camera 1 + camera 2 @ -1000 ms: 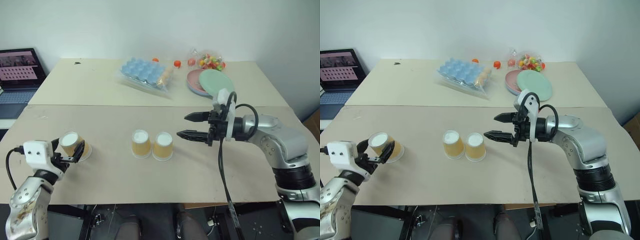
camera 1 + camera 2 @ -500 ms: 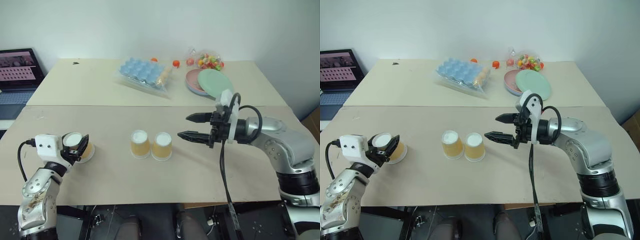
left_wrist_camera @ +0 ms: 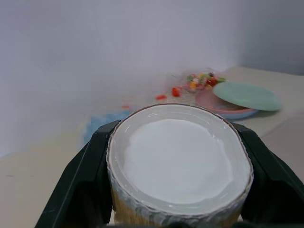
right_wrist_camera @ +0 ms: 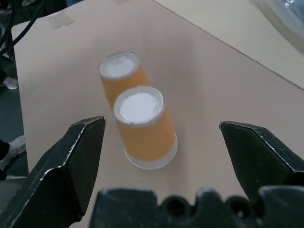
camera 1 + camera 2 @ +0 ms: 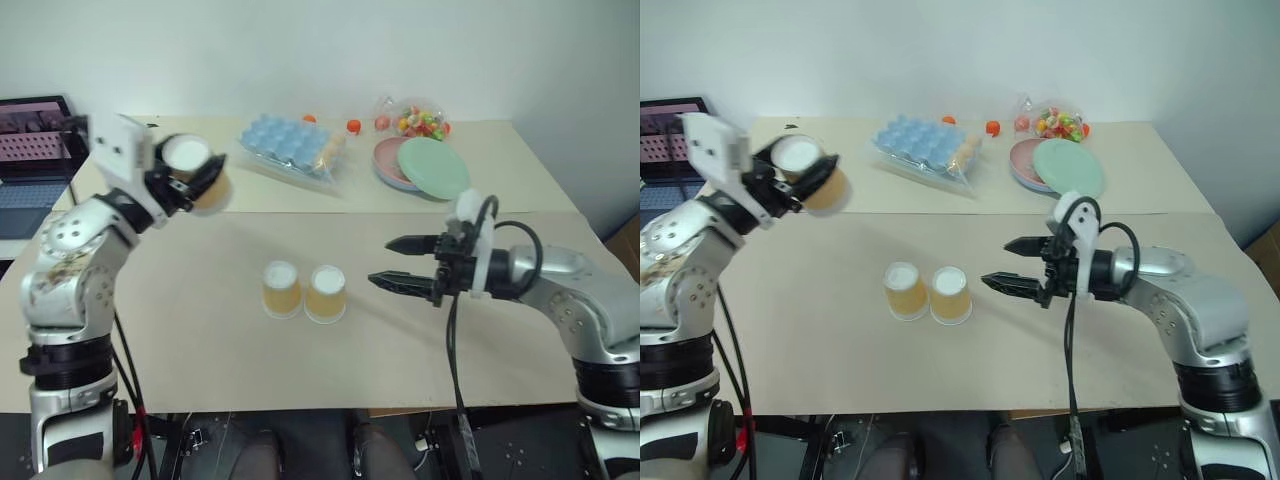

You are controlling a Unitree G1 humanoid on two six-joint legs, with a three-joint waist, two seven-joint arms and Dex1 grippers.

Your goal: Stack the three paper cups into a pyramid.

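Observation:
Two of the paper cups [image 5: 281, 289] [image 5: 325, 294] stand upside down, side by side and touching, mid-table. The third paper cup [image 5: 205, 180] is held high above the table's left side, tilted, with my left gripper [image 5: 195, 172] shut on its sides. In the left wrist view its white base [image 3: 178, 161] sits between both black fingers [image 3: 80, 185]. My right gripper [image 5: 381, 262] hovers open just right of the standing pair, pointing at them, with nothing in it. The right wrist view shows both cups [image 4: 142, 126] beyond its spread fingers [image 4: 71, 161].
At the back of the table lie a blue egg tray in a plastic bag [image 5: 290, 145], stacked pink and green plates [image 5: 430, 165], a bag of colourful sweets [image 5: 420, 122] and small orange balls [image 5: 353, 126]. A laptop [image 5: 35, 170] stands at the far left.
My left gripper shut on the cup at the left and lifted it well off the table, up and toward the middle. My right gripper drew back slightly, still open.

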